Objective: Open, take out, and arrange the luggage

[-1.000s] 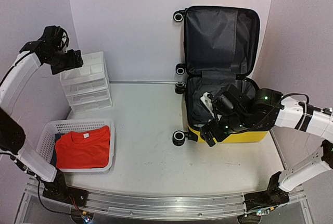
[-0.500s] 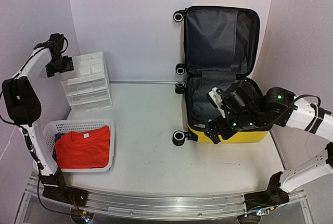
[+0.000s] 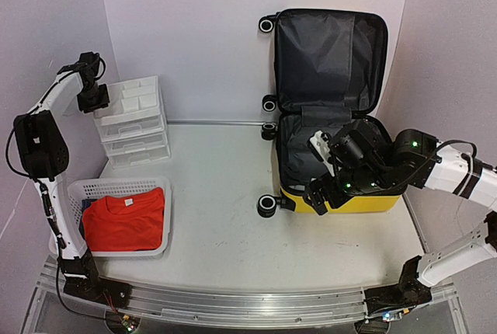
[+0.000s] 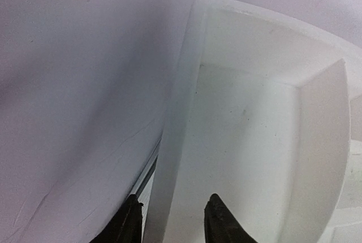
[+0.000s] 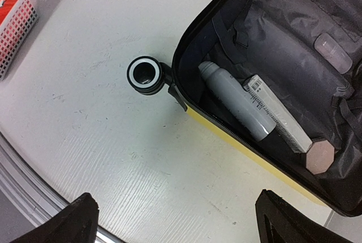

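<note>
Both left gripper (image 4: 174, 200) fingers (image 4: 218, 220) straddle drawer unit (image 4: 178, 118) rim (arm raised).

Pale lilac walls (image 3: 194, 39) are enclosing a white table (image 3: 217, 217) on three sides; soft even light is falling across it, and a metal rail (image 3: 248, 303) is running along its near edge

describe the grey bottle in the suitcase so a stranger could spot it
Find the open yellow luggage on the table's right. In its lower half, by the black-and-white wheel's corner, lies the grey bottle. It is round and plain, unlike the flat white box alongside.
</note>
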